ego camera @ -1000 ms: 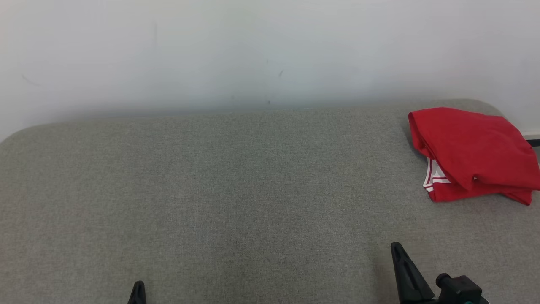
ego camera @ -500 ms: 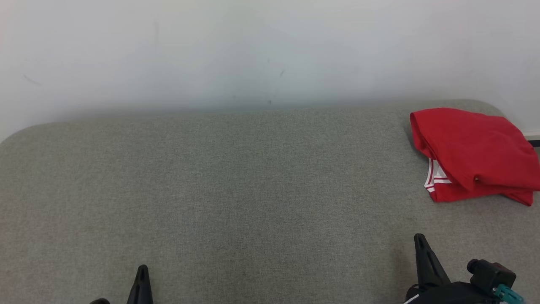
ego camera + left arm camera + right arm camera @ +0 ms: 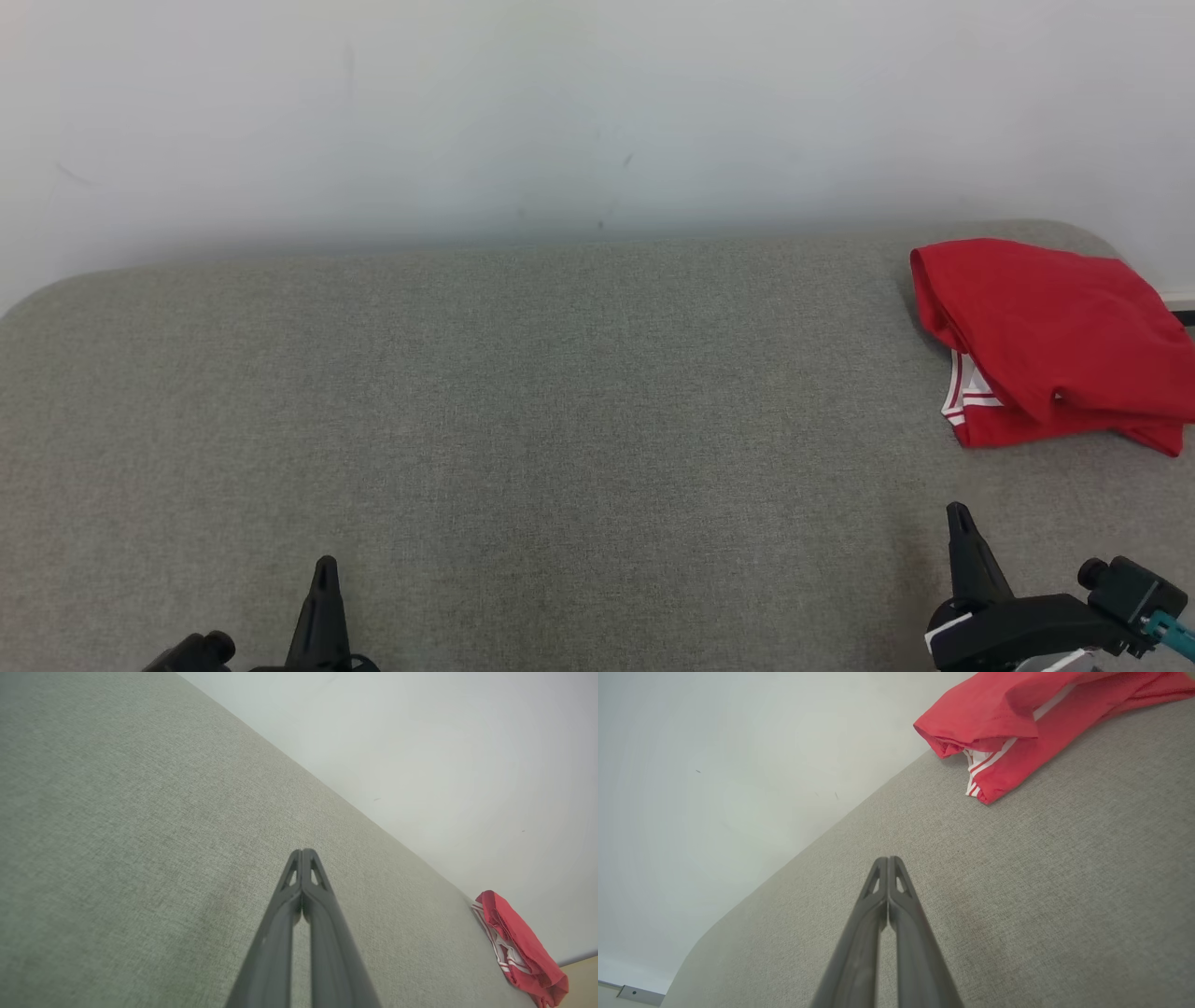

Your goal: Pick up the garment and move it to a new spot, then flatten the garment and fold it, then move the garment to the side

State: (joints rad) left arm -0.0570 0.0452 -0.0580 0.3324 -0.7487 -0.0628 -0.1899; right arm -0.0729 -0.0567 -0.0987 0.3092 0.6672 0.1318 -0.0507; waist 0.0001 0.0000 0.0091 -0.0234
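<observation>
Rising further into head view by the near edge of the cushion (image 3: 560, 420), left gripper (image 3: 324, 571) and right gripper (image 3: 960, 523) stay pinched shut on nothing (arms seemingly settling), while the folded garment (image 3: 1046, 327) lies at the far right corner, so the task looks finished.

Folded garment (image 3: 1050, 336) on the table's (image 3: 560, 420) far right corner
</observation>
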